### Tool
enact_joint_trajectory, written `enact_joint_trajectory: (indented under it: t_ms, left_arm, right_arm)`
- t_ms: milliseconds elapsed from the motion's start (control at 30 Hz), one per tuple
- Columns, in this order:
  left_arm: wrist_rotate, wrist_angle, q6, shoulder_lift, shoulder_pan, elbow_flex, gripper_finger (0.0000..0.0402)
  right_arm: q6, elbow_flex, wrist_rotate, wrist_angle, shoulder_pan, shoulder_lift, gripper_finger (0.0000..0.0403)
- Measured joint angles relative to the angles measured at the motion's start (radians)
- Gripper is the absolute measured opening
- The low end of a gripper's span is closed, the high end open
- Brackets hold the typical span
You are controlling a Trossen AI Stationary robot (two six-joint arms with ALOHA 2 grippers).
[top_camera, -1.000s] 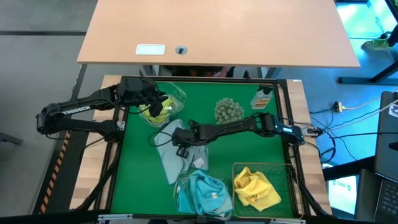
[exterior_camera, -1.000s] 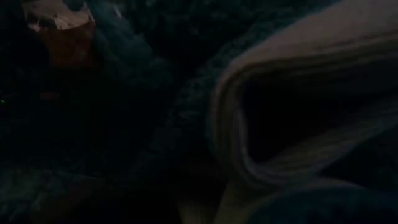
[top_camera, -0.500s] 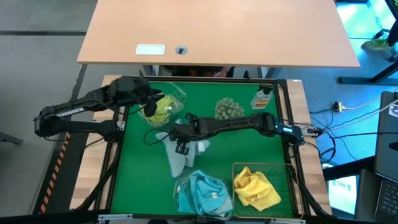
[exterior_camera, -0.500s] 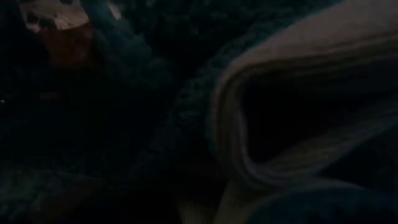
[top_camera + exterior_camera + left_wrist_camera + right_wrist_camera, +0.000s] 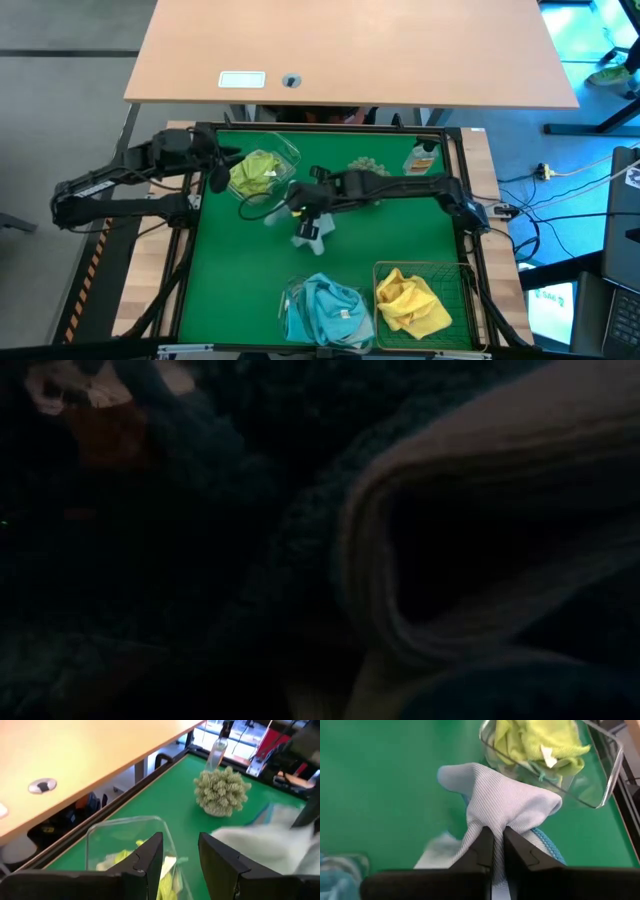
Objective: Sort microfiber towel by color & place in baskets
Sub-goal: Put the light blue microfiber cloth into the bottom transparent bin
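High view: 3 baskets, the lime tub [image 5: 262, 172], teal tub [image 5: 322, 310] and wire basket [image 5: 420, 297]. The right gripper [image 5: 303, 205] clenches 1 pale blue towel [image 5: 308, 231], hanging lengthwise downward mid-mat. Left wrist view: the left gripper [image 5: 180, 851] is released beside the lime tub.

A robotics lab or test workspace: in the frame's center a green-topped table [image 5: 230, 280] sits in a black frame, a bare wooden desk [image 5: 350, 50] fills the top, cables [image 5: 545, 172] trail at right, over grey floor.
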Motion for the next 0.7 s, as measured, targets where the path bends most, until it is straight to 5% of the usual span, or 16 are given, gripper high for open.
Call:
enact_joint_trajectory:
  t_ms: [433,700]
  left_arm:
    - [0.081,-0.039,0.0,-0.01,-0.102,-0.001,0.0119]
    - [0.079,0.157,0.001,-0.012,-0.192,-0.131,0.0119]
  right_arm:
    - [0.002,0.0,-0.073,-0.001,0.05,-0.198,0.0023]
    - [0.002,0.0,-0.073,0.0,0.17,-0.274,0.0023]
